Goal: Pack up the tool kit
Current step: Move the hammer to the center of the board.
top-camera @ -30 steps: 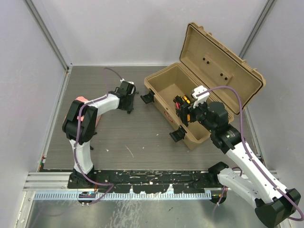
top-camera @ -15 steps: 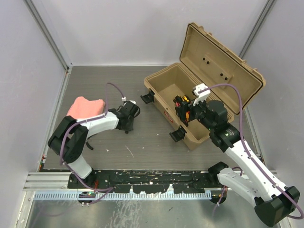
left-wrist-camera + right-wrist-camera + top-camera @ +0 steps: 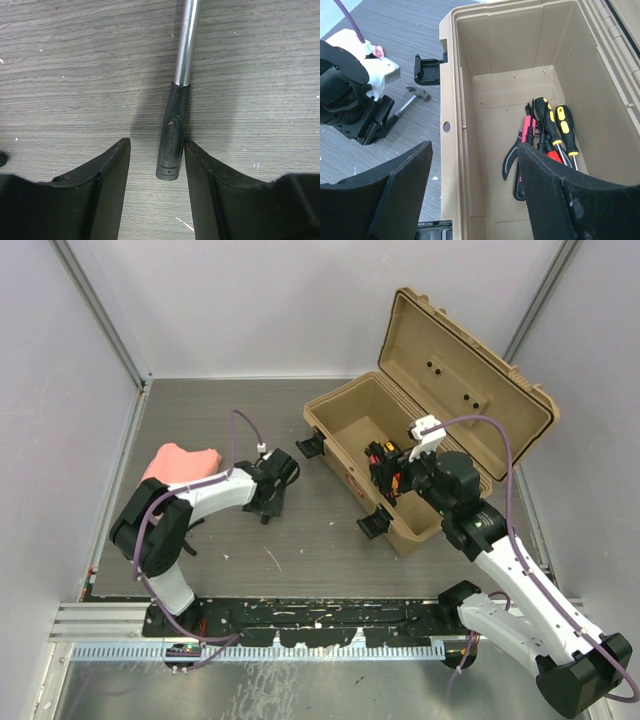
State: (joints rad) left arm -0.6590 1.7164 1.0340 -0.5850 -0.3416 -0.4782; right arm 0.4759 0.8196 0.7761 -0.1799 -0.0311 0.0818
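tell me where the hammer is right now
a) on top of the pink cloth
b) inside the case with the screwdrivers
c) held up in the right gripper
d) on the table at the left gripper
d: the hammer lies on the table outside the case, with its handle end between the parted fingers of the left gripper.
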